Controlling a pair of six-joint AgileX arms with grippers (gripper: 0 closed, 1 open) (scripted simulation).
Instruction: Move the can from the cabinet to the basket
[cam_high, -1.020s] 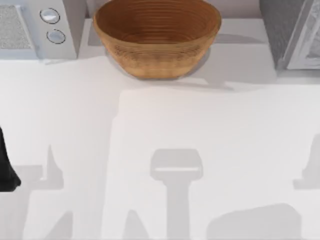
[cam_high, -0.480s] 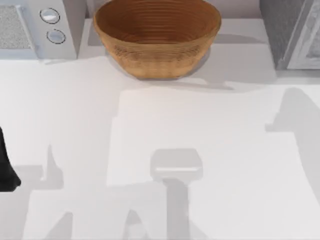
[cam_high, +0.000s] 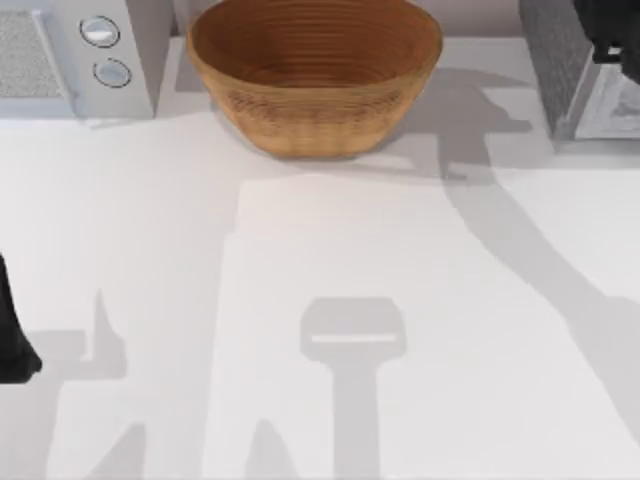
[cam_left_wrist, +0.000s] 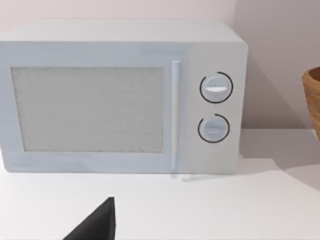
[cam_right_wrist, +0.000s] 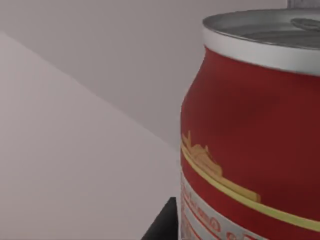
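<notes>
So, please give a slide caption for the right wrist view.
Close view of the red can, silver top visible, against a pale wall.

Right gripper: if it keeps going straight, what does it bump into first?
Most likely the pale wall: it stands ahead in the right wrist view, behind the can in the gripper. Exact depth is unclear.

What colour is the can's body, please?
Red, with gold and silver bands; the can shows best in the right wrist view.
</notes>
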